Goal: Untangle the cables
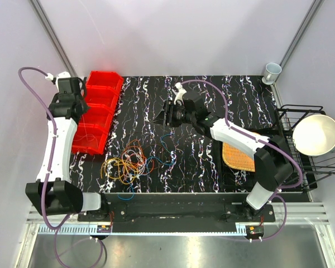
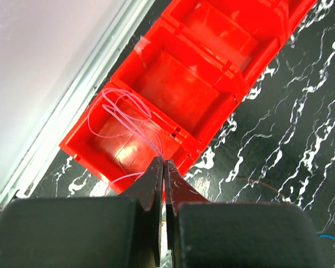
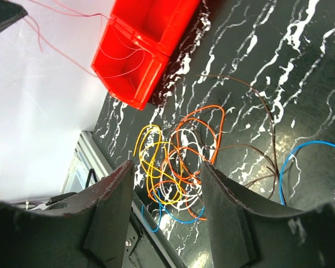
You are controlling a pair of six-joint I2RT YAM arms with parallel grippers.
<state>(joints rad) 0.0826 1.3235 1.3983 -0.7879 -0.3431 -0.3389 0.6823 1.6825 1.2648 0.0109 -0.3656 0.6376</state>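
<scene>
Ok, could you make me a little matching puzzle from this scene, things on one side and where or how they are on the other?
Things:
1 left gripper
2 right gripper
3 white bowl
4 tangled cables

States:
A on the wire rack
B open above the table
C shut on a pale cable over the red bins
D heaped on the table near the left arm's base

Pairs: 1-C, 2-B, 3-A, 4-D

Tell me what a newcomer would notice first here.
The bright red bins along the table's left edge stand out first, with the left gripper shut on a pale cable that loops into the end bin. Next comes the tangle of orange, yellow and blue cables near the front of the black marbled table, with the right gripper open and facing it from mid-table.
</scene>
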